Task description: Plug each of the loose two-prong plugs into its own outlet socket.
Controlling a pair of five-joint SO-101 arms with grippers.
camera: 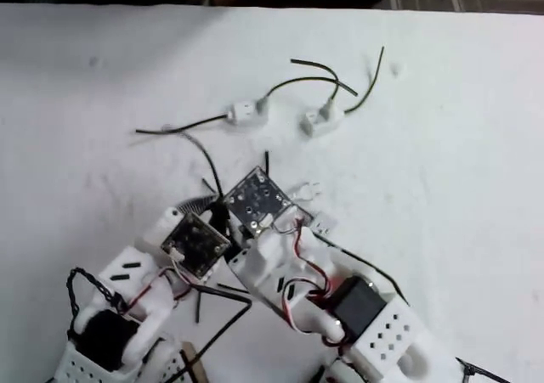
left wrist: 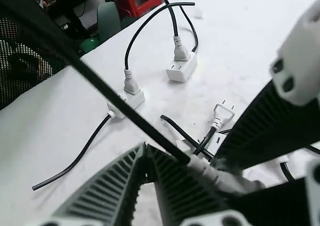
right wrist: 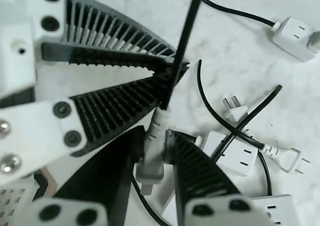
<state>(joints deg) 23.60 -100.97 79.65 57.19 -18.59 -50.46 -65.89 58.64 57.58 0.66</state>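
Observation:
My right gripper (right wrist: 156, 136) is shut on a white two-prong plug (right wrist: 150, 161), held just above the table. Its black cable (right wrist: 182, 40) runs up past my left gripper (right wrist: 172, 73), which is shut but not on the cable. In the left wrist view that cable passes in front of my left gripper's empty fingertips. A free white outlet socket (right wrist: 235, 156) lies beside the held plug. Another loose plug (right wrist: 289, 159) (left wrist: 222, 111) (camera: 308, 190) lies prongs up on the table.
Two white outlets (camera: 246, 113) (camera: 321, 121) farther back each have a corded plug in them. Another outlet (right wrist: 295, 30) and an outlet corner (right wrist: 277, 206) lie near the held plug, with black cables crossing between them. Both arms crowd the table's near edge.

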